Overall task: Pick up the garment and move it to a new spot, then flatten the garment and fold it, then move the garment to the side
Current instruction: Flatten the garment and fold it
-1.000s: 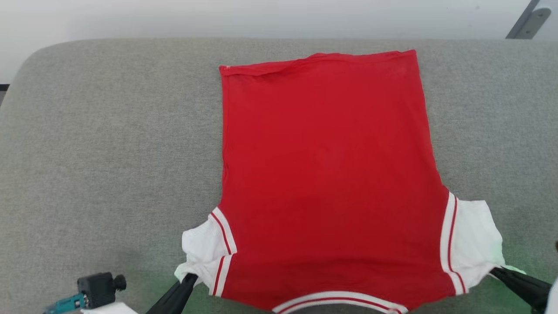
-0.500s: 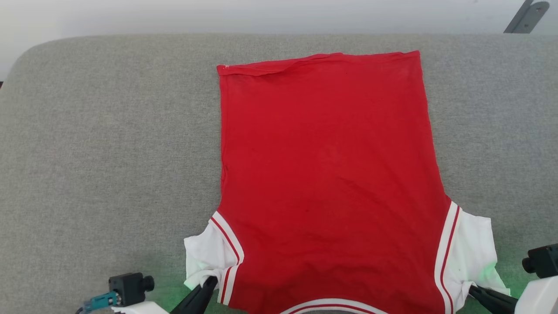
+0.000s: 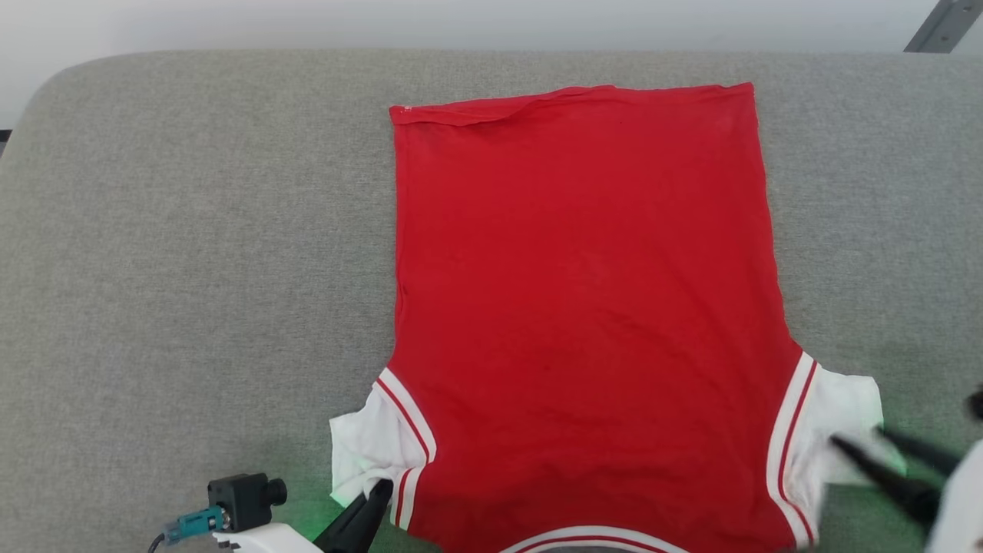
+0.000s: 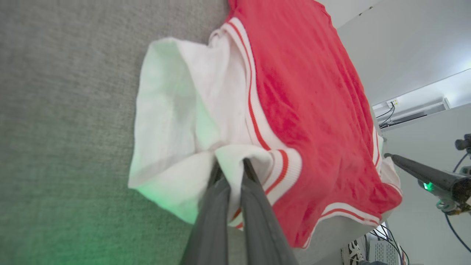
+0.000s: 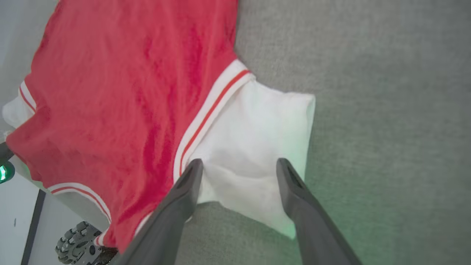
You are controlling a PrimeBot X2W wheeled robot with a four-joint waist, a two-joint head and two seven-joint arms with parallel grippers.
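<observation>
- Pinching a fold of the white left sleeve, the left gripper has its two fingers shut tight on the cloth.
- Right gripper: fingers spread wide apart, tips over the white right sleeve, clamping nothing.
- Red shirt: spread flat, striped trim at the edge nearest the robot.
- Grey cushion: under the whole shirt.

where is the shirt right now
Head view: the shirt lies flat on the cushion, right of centre, one sleeve pinched by the left end effector, the open right end effector at the other sleeve.
</observation>
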